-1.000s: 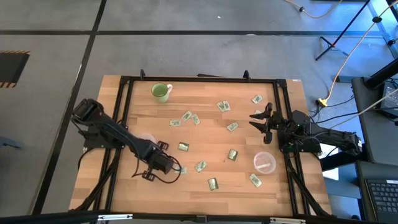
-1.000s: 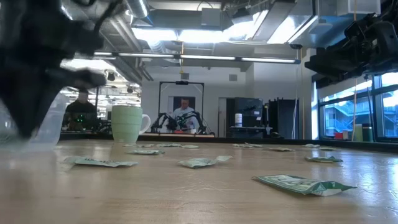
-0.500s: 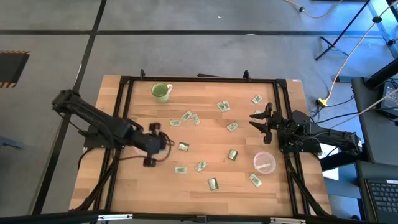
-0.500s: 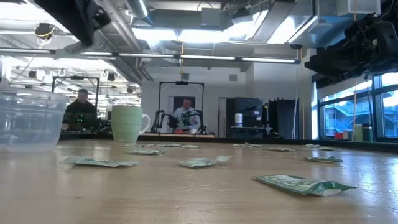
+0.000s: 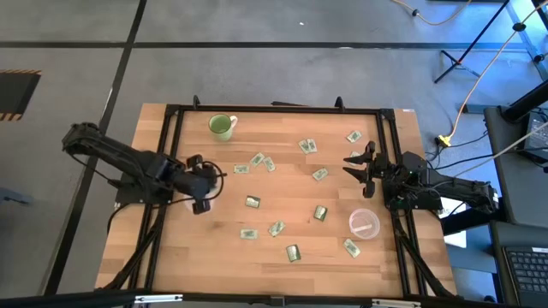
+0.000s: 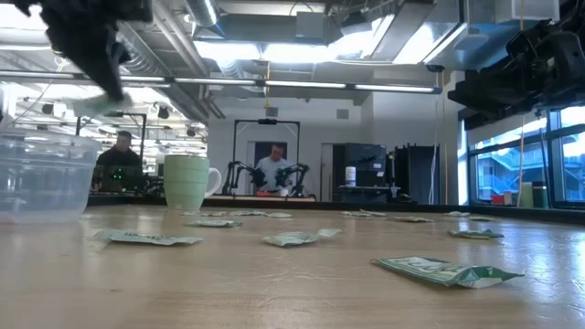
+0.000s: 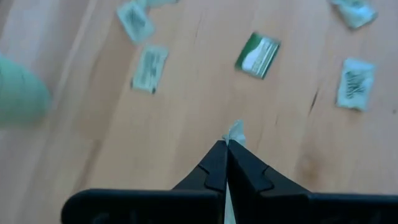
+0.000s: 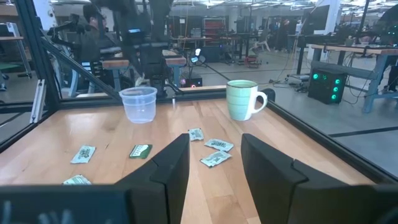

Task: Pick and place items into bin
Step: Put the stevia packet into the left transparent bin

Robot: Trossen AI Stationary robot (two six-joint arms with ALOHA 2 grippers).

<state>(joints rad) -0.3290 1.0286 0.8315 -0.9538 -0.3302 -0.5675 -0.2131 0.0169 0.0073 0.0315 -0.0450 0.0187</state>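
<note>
Several small green-and-white packets lie flat on the wooden table, such as one (image 5: 252, 202) near the middle and one (image 6: 437, 270) close to the low camera. My left gripper (image 5: 201, 184) is shut on one packet (image 6: 99, 103) and hangs high over the clear plastic bin (image 6: 41, 174), which also shows in the right wrist view (image 8: 138, 104). My right gripper (image 5: 360, 167) waits open and empty at the table's right side. My left gripper pinches a packet between its two shut fingers, which point down from above. Only a pale tip of the packet (image 7: 235, 130) shows past the fingertips. The packet hangs below the fingers, lifted clear of the table and above the bin.
A light-green mug (image 5: 221, 127) stands at the far left of the table. A second clear cup (image 5: 364, 224) stands at the near right. A black frame (image 5: 274, 109) runs around the table. People sit in the room beyond the far edge.
My left gripper has risen from the table top near the front and gone toward the far left, ending above the clear bin. It has stayed shut, and the packet has come up with it.
</note>
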